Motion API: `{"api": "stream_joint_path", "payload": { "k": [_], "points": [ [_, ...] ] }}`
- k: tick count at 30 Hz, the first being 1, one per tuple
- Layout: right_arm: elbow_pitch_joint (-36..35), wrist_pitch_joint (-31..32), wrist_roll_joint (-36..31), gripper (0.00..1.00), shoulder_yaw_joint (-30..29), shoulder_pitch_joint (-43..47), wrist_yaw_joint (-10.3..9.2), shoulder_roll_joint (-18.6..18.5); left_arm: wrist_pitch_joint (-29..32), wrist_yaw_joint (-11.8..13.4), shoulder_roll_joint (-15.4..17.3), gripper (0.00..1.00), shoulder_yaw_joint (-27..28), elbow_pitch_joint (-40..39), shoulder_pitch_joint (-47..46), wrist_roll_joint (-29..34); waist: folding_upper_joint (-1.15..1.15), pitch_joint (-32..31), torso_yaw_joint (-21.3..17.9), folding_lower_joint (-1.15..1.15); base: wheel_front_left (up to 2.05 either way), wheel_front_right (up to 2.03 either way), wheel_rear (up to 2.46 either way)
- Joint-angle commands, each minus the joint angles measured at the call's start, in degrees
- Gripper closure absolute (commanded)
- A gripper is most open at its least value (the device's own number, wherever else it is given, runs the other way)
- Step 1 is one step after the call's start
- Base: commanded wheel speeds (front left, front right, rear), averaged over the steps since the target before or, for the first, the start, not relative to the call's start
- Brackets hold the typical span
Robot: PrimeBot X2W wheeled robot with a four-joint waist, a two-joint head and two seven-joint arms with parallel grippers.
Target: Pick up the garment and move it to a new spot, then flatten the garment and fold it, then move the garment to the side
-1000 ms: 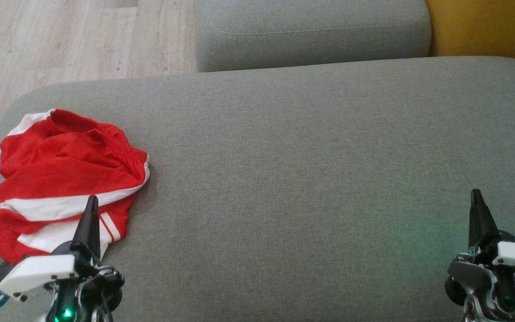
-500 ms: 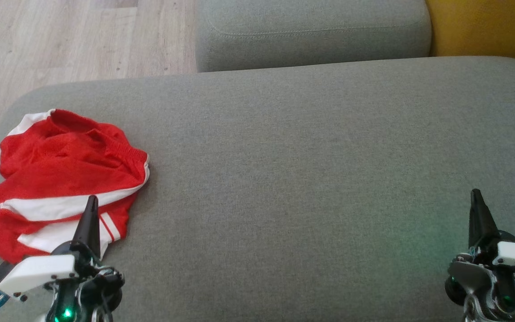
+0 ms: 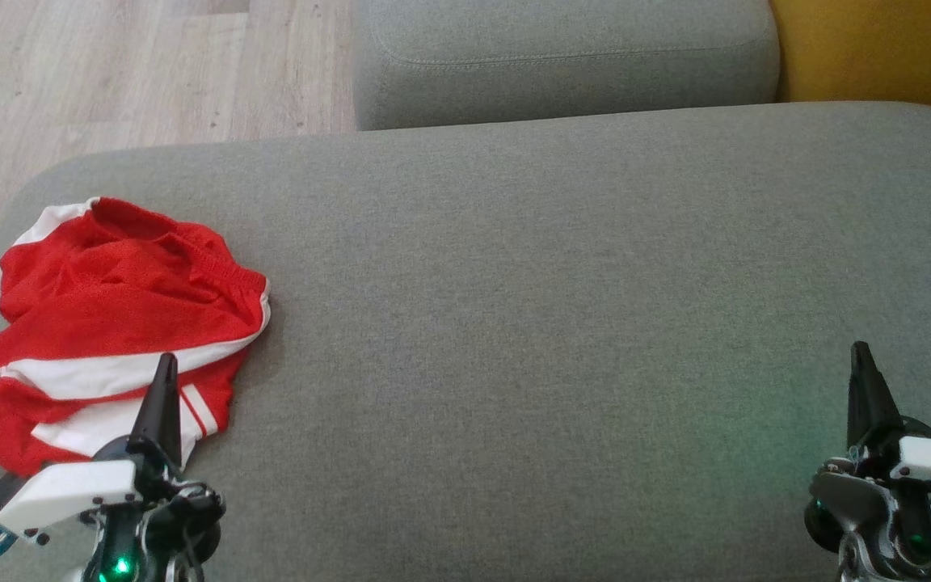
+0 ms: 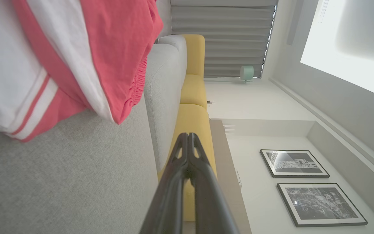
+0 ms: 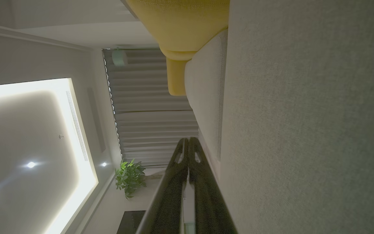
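Garment point(image 3: 118, 307) lies crumpled at the left end of the grey seat cushion point(image 3: 530, 307), near its rounded corner. It is a pair of red sports shorts with white side bands and thin red piping, bunched into soft folds with the gathered elastic waistband point(image 4: 137, 85) turned toward the cushion's middle. The cloth looks thin, light and limp, probably a little slick, so it should sag and slide rather than hold a shape. The waistband seems the surest place to pinch, being thicker and ribbed; a loose fold would likely pull out one layer alone.

The left gripper point(image 3: 165, 360) sits at the garment's near edge with its two dark fingers pressed tip to tip, holding nothing. The right gripper point(image 3: 860, 349) is well apart over bare cushion, likewise closed and empty. The cushion is a coarse grey weave with rounded edges. Beyond it are a second grey cushion point(image 3: 562, 56), a yellow one point(image 3: 878, 48) and pale wood flooring point(image 3: 110, 73).
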Motion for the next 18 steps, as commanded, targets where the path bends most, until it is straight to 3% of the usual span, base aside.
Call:
{"api": "stream_joint_path", "payload": {
  "k": [1,9,10,18],
  "points": [
    [-2.1,0.4,-0.2,1.0,1.1,-3.0,0.45,-0.3,0.4,-0.4,1.1,1.0,2.0,-2.1,-3.1,-0.3,0.0,0.0,0.0,0.0,0.0,0.0,0.0],
    [-2.1,0.4,-0.2,1.0,1.1,-3.0,0.45,-0.3,0.4,-0.4,1.1,1.0,2.0,-2.1,-3.1,-0.3,0.0,0.0,0.0,0.0,0.0,0.0,0.0],
    [0.0,0.0,0.0,0.0,0.0,0.0,0.0,0.0,0.0,0.0,0.0,0.0,0.0,0.0,0.0,0.0,0.0,0.0,0.0,0.0,0.0,0.0,0.0],
    [0.1,-1.2,-0.7,0.0,1.0,0.6,0.01,0.0,-1.2,0.2,-0.1,0.0,-1.0,0.3,0.6,0.2,0.0,-0.1,0.0,0.0,0.0,0.0,0.0]
  ]
}}
